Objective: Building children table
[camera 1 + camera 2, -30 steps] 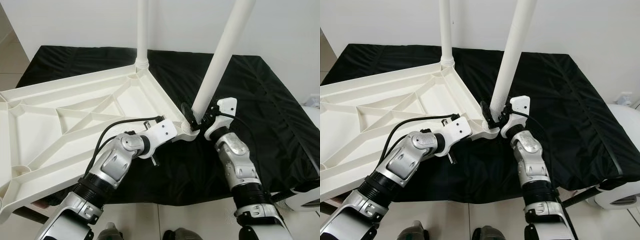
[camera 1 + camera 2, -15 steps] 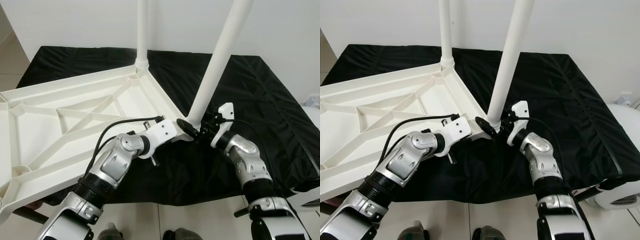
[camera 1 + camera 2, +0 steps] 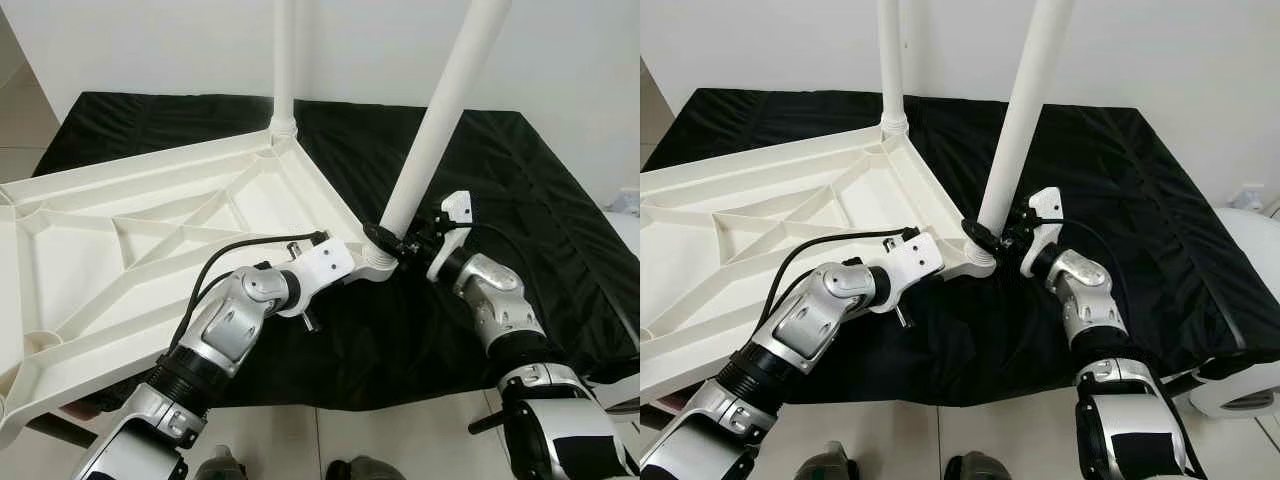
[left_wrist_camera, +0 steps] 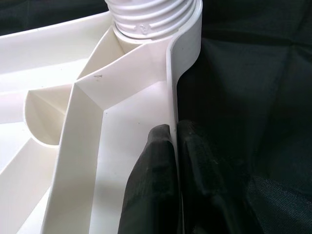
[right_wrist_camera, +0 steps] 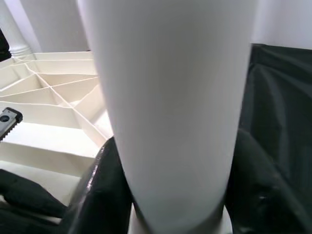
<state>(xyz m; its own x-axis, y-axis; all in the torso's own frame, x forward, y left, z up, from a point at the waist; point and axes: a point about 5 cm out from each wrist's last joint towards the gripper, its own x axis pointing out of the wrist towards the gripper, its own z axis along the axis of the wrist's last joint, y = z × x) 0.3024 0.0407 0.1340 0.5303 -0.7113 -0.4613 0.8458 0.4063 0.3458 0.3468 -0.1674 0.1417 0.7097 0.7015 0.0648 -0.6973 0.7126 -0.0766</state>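
Left eye view: upturned white tabletop (image 3: 150, 230) on black cloth (image 3: 520, 190), near table leg (image 3: 435, 125) standing tilted in its corner socket. Right gripper (image 3: 392, 243) clenched around that leg's base. Left gripper (image 4: 171, 146) pinching tabletop's rim beside the socket.

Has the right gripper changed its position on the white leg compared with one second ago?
Yes. The right gripper still clasps the near leg at the tabletop corner, but its wrist and forearm have swung toward the robot's right, away from that corner.
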